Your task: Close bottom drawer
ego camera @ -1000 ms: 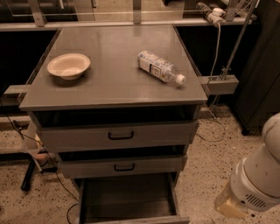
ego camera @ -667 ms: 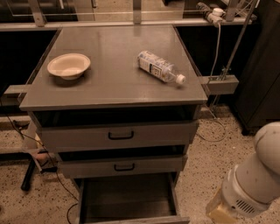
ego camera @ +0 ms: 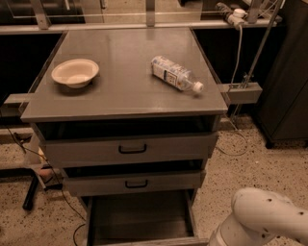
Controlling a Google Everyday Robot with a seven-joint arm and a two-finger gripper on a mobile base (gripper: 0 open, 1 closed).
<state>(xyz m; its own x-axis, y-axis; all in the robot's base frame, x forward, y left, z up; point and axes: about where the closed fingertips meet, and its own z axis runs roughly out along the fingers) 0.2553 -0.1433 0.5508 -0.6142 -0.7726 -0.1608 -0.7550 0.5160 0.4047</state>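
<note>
**A lab or workshop bay, not a home**

A bare grey metal drawer cabinet [ego camera: 125, 96] stands on a speckled terrazzo floor [ego camera: 250, 158]. Behind the cabinet runs a metal rail [ego camera: 120, 26] with upright struts. White plugs [ego camera: 234, 14] and a cable hang from the rail past the cabinet's right rear corner. Loose black cables [ego camera: 21, 144] trail across the floor at the cabinet's left, and a dark cupboard [ego camera: 288, 96] stands to its right. A white robot arm [ego camera: 262, 218] shows at the cabinet's front right; the gripper is out of view below it.
</note>
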